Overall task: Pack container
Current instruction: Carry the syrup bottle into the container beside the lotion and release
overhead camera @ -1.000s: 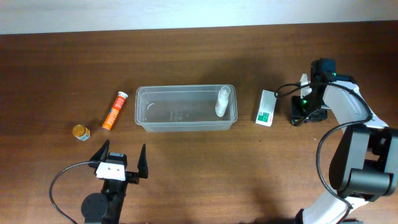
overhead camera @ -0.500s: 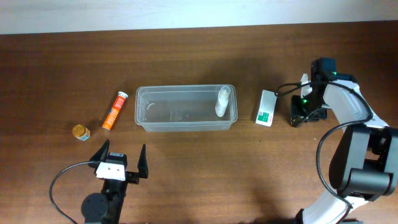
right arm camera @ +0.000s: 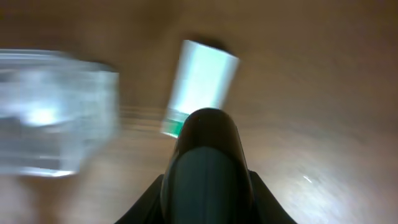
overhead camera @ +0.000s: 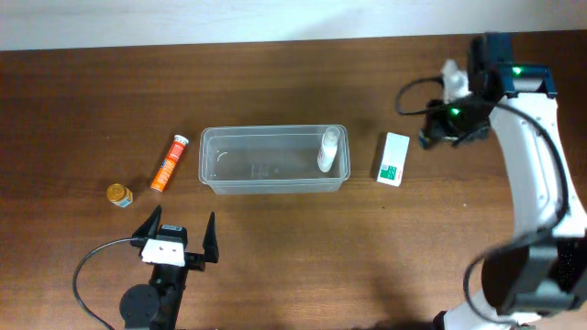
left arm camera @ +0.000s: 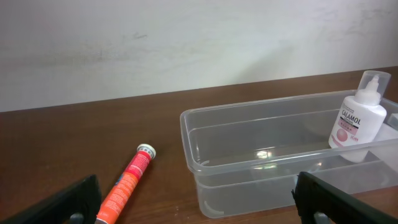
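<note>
Surface: brown wooden table (overhead camera: 275, 284), pale wall behind.
Container (overhead camera: 211, 180): mid-table, a white bottle (overhead camera: 327, 149) upright in its right end.
Nearby: carton (overhead camera: 394, 159) just right; orange tube (overhead camera: 169, 163) left.
Left gripper (overhead camera: 179, 229): jaws wide apart.
Right gripper (overhead camera: 438, 131): clamped on a dark object (right arm camera: 208, 155).

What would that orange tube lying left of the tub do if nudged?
The orange tube is round and lies on its side, so it would probably roll. It looks rigid and slim, likely light and easy to pinch.
</note>
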Controlling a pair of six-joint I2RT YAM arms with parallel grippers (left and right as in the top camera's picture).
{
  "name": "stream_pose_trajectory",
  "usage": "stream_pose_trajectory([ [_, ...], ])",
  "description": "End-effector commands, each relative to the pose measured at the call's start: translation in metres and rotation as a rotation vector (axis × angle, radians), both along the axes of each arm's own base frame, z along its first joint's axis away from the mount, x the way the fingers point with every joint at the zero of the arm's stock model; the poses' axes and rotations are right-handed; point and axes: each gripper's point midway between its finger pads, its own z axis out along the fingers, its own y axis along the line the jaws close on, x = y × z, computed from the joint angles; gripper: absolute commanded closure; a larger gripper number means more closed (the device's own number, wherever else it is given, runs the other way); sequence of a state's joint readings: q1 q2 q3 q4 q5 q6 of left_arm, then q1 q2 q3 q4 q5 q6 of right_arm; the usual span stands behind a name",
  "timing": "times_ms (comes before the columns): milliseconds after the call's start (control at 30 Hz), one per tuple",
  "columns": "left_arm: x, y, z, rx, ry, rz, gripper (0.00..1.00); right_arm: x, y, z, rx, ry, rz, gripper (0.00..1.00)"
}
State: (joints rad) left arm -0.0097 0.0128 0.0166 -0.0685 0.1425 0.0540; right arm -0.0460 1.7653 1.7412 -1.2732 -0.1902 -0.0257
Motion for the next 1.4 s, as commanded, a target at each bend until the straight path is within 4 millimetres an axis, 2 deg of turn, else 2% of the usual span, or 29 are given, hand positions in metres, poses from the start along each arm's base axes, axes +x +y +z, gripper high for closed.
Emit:
stream_pose_trajectory([
  [0, 0.0, 0.001, -0.002, 0.015, -0.002, 0.003, 0.01, -0.007, 0.065, 0.044, 0.14, -0.116, 0.147, 0.76],
  [100, 0.0, 0.001, -0.002, 0.015, -0.002, 0.003, 0.01, -0.013, 0.103, 0.052, 0.168, -0.146, 0.234, 0.76],
  [267, 0.0, 0.001, -0.002, 0.015, -0.002, 0.003, 0.01, -0.019, 0.156, 0.052, 0.178, -0.167, 0.345, 0.76],
  [533, 0.0, 0.001, -0.002, 0.015, -0.002, 0.003, 0.01, -0.018, 0.199, 0.019, 0.0, -0.167, 0.395, 0.76],
  [700, 0.0, 0.001, -0.002, 0.015, -0.002, 0.003, 0.01, -0.018, 0.222, -0.013, -0.117, -0.146, 0.449, 0.76],
  [800, 0.0, 0.001, -0.002, 0.015, -0.003, 0.003, 0.01, -0.016, 0.229, -0.036, -0.184, -0.121, 0.459, 0.76],
  [900, 0.0, 0.001, -0.002, 0.015, -0.002, 0.003, 0.01, -0.009, 0.226, -0.057, -0.255, -0.098, 0.438, 0.76],
  [1200, 0.0, 0.001, -0.002, 0.015, -0.002, 0.003, 0.0, 0.004, 0.222, -0.096, -0.336, -0.061, 0.428, 0.76],
  [1367, 0.0, 0.001, -0.002, 0.015, -0.002, 0.003, 0.01, 0.011, 0.227, -0.117, -0.34, -0.052, 0.43, 0.76],
])
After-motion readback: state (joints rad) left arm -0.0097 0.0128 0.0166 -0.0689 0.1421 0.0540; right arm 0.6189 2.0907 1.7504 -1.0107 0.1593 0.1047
